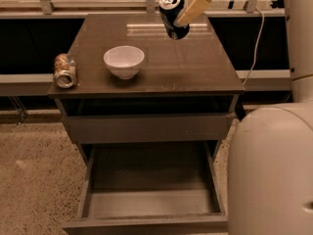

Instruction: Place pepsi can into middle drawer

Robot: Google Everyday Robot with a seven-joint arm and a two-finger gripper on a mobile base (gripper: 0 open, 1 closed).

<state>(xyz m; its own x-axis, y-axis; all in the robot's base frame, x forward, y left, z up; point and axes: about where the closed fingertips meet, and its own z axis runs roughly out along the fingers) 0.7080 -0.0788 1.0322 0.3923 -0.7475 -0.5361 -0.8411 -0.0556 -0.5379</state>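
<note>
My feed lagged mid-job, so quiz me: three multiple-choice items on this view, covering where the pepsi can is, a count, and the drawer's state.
1. Where is the pepsi can? A held by the gripper, in the air over the back of the cabinet top; B standing on the cabinet top; C in the drawer.
2. How many cans are in view? A one; B two; C three.
3. The middle drawer is: A shut; B open, holding a can; C open, floor bare.
Answers: 1 A, the gripper is clamped on the can up high. 2 B, the pepsi can plus a tan can lying at the top's left edge. 3 C, it is pulled out and only pale floor shows.
</note>
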